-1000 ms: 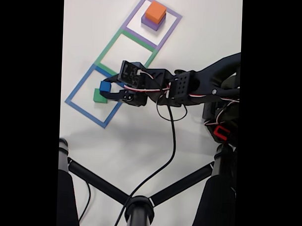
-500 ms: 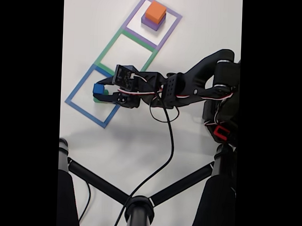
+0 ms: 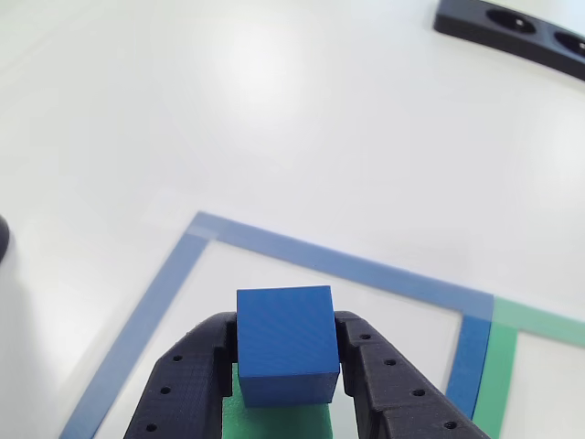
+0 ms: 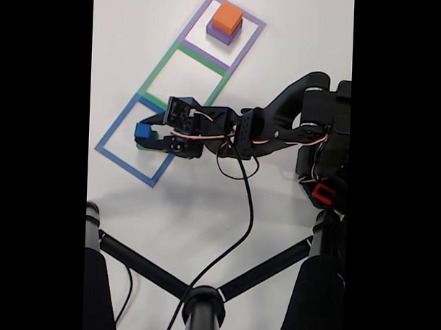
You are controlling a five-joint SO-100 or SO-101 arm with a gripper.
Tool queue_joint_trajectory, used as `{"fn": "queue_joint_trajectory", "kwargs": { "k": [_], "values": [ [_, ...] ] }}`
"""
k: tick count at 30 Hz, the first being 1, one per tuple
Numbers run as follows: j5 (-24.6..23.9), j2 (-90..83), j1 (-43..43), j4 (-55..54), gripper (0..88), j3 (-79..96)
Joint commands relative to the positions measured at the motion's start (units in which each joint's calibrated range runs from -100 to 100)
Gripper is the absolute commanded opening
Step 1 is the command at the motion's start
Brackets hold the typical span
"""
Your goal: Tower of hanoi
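My black gripper (image 3: 285, 361) is shut on the small blue cube (image 3: 286, 343), holding it directly over the green block (image 3: 274, 421) inside the blue tape square (image 3: 329, 261). I cannot tell whether the cube touches the green block. In the fixed view the gripper (image 4: 144, 132) holds the blue cube (image 4: 142, 130) over the green block (image 4: 144, 144), most of which is hidden. The salmon-orange block (image 4: 227, 17) sits on the purple block (image 4: 221, 35) in the purple tape square (image 4: 248, 46) at the top.
A green tape square (image 4: 160, 65) lies between the blue and purple ones, with nothing in it. A black power strip (image 3: 512, 32) lies at the far right in the other view. A black stand (image 4: 201, 295) and cables occupy the lower part of the fixed view.
The gripper carried the blue cube leftwards from beside the green block to directly over it. The arm stretched out further to the left.
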Motion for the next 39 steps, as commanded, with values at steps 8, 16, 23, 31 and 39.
{"fn": "queue_joint_trajectory", "kwargs": {
  "k": [8, 16, 23, 31, 39],
  "values": [
    [0.6, 1.0, -0.7, -2.7, 4.5, -0.9],
    [0.6, 2.0, -0.8, -4.9, 12.4, -0.7],
    [0.6, 3.1, -1.0, -6.8, 15.0, -0.7],
    [0.6, 0.6, -0.4, -6.8, 18.4, -0.6],
    [0.6, -8.7, 0.0, -1.7, 19.7, 0.4]
  ]
}}
